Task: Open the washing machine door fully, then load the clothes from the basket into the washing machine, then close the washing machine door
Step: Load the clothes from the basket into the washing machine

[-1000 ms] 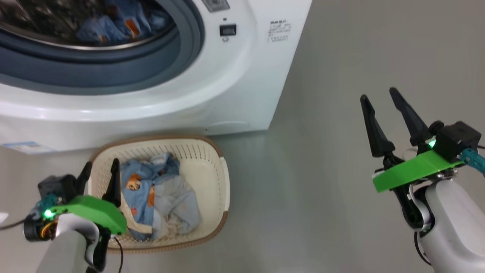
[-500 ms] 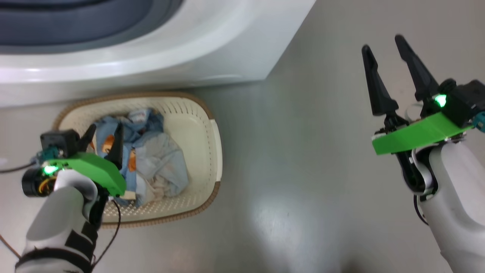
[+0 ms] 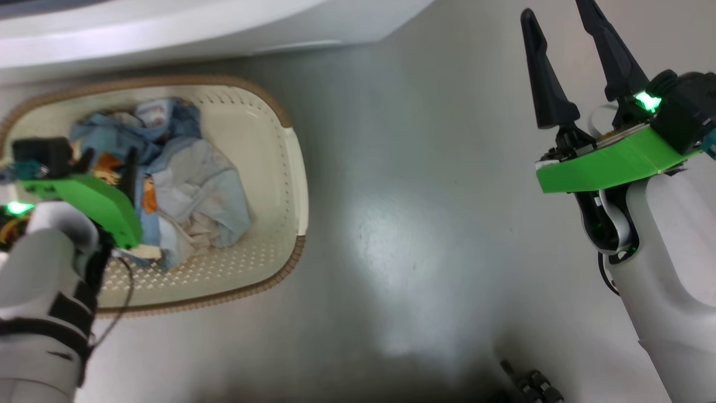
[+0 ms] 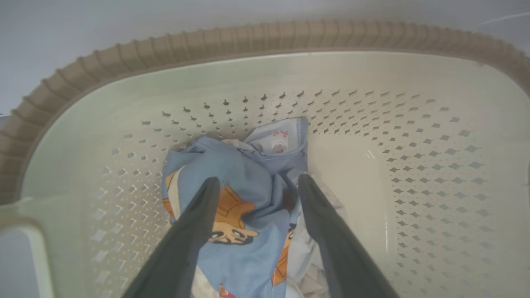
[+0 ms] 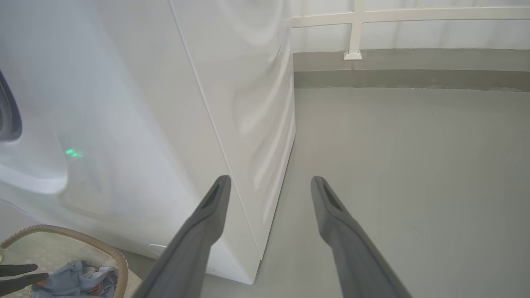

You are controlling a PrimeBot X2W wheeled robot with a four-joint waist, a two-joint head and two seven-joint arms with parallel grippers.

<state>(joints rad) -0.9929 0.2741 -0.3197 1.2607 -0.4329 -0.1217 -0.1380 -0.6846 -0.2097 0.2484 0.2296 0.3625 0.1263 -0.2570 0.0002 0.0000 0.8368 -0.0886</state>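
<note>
My left claw (image 4: 258, 179) has dropped into the basket (image 4: 265, 37), wide open around the clothes (image 4: 240, 161), empty. Next I should squeeze.

bright even light; glare patch on floor (image 3: 391, 235); slight blur

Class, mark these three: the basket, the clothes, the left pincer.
the basket (image 3: 268, 162), head view, bare inner wall at its right
the clothes (image 3: 196, 190), head view, pale blue fold mid-heap
the left pincer (image 4: 258, 179), left wrist view, midway between its fingertips
</note>
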